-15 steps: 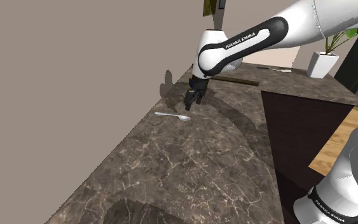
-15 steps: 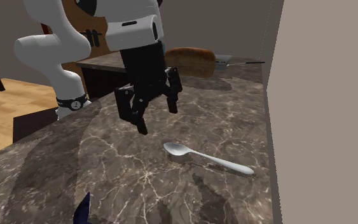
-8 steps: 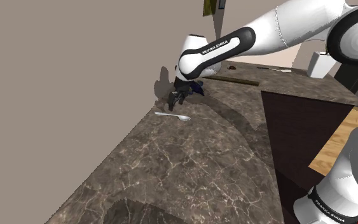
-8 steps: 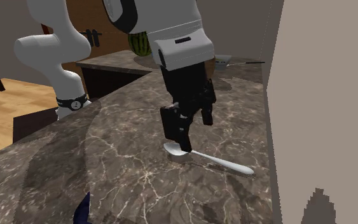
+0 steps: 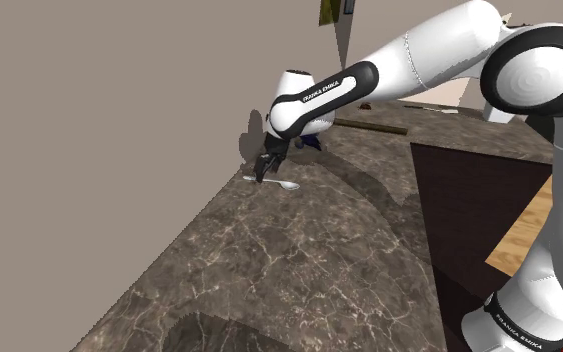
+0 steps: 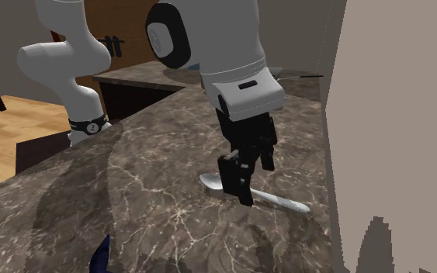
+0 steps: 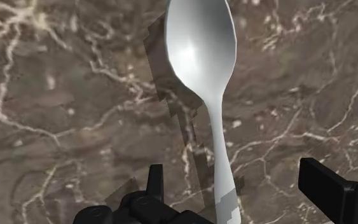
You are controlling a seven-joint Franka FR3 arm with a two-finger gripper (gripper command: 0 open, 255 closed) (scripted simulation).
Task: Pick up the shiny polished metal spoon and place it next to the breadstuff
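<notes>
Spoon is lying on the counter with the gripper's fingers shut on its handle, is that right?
Not quite. The spoon does lie on the counter, but the gripper is open. The wrist view shows its fingers standing apart on either side of the handle, not touching it.
</notes>
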